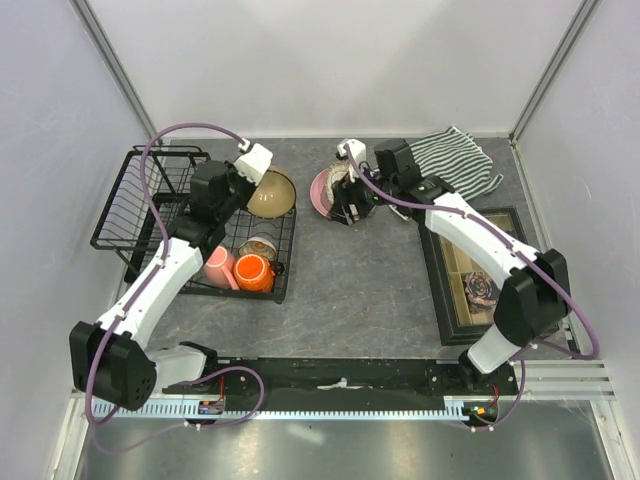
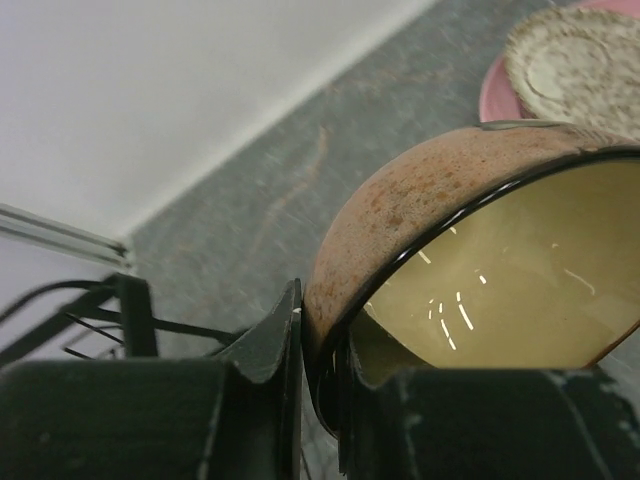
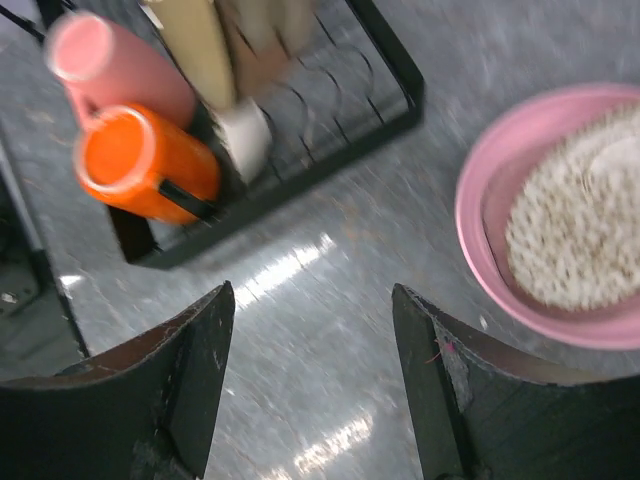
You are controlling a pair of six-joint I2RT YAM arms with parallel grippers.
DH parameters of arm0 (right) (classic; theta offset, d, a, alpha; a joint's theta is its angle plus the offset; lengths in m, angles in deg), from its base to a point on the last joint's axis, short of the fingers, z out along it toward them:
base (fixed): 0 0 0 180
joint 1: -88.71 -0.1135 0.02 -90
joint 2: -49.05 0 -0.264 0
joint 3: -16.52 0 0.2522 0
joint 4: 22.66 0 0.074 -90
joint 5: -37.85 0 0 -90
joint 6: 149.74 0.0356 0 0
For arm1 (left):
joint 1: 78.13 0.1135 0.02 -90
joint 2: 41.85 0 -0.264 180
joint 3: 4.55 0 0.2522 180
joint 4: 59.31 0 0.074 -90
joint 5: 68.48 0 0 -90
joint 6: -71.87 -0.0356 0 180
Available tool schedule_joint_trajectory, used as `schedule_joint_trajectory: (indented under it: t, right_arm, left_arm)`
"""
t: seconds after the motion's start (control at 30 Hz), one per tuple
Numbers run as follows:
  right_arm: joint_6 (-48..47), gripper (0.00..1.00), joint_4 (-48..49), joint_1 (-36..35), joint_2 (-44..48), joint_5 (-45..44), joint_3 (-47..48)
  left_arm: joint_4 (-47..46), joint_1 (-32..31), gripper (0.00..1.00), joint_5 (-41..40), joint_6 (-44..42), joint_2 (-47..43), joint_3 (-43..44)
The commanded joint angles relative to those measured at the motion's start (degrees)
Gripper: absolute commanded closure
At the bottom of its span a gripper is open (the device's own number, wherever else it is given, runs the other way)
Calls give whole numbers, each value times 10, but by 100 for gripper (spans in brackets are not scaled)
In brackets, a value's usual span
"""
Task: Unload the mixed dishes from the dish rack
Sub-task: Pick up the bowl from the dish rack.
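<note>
Tool positions are taken first from the overhead view. The left tool (image 1: pixel 256 178) is seen closed on the rim of the tan-brown bowl (image 1: pixel 273 195), which is held tilted on edge at the far right corner of the dish rack (image 1: pixel 125 205). A rim pinch is judged the only hold so wide a bowl allows. The right tool (image 1: pixel 350 200) is poised over the pink plate (image 1: pixel 318 190), which is already set on the desk (image 1: pixel 350 290) apart from the rack, presumably so that unloaded pieces are gathered in one spot. A floral bowl (image 1: pixel 260 246), an orange mug (image 1: pixel 254 272) and a pink mug (image 1: pixel 217 265) are left in the basket section. A striped cloth (image 1: pixel 455 160) and a dark compartmented box (image 1: pixel 470 280) are seen at the right. In the left wrist view the jaws are shown almost together, with one finger outside the bowl's speckled wall and one inside its glossy yellow hollow. A patterned oval dish (image 2: pixel 580 60) is seen resting on the plate beyond. In the right wrist view the jaws stand wide apart with nothing between them. Bare desk is seen below, the plate at the right and both mugs at the upper left. The desk is mottled grey and marked by glare. It is enclosed by plain pale walls with metal corner posts.
</note>
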Motion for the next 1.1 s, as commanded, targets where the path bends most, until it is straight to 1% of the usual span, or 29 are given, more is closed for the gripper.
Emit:
schedule_joint_trajectory:
  t: [0.0,0.07,0.2,0.23,0.4,0.53,0.77,0.87,0.9,0.97,1.0,1.07]
  right_arm:
    - [40,28,46,-29,36,-4,48]
    - [55,27,45,-49,31,-24,69]
    - [46,26,40,-80,15,-70,92]
    - [31,25,39,-88,12,-79,99]
    - [27,26,36,-102,-12,-108,109]
    - [17,28,37,-115,-29,-150,121]
    - [5,33,38,-124,-61,-186,135]
    - [0,41,38,-128,-72,-196,139]
    - [-1,49,38,-128,-74,-198,140]
    - [-2,57,38,-129,-76,-200,140]
    - [-2,66,37,-128,-76,-202,140]
    - [-3,78,36,-129,-75,-204,139]
  left_arm:
    - [27,-18,98,31,82,-12,64]
    - [48,-25,99,30,97,-6,72]
    - [79,-44,98,34,114,7,95]
    - [83,-47,98,36,122,10,97]
    - [104,-54,98,47,141,11,108]
    - [111,-58,98,62,160,4,109]
    - [112,-58,99,77,181,-17,100]
    - [113,-58,99,83,188,-25,95]
    - [112,-58,98,85,189,-26,94]
    - [112,-58,98,87,191,-31,90]
    - [112,-58,98,87,192,-33,89]
    - [111,-58,98,93,190,-35,86]
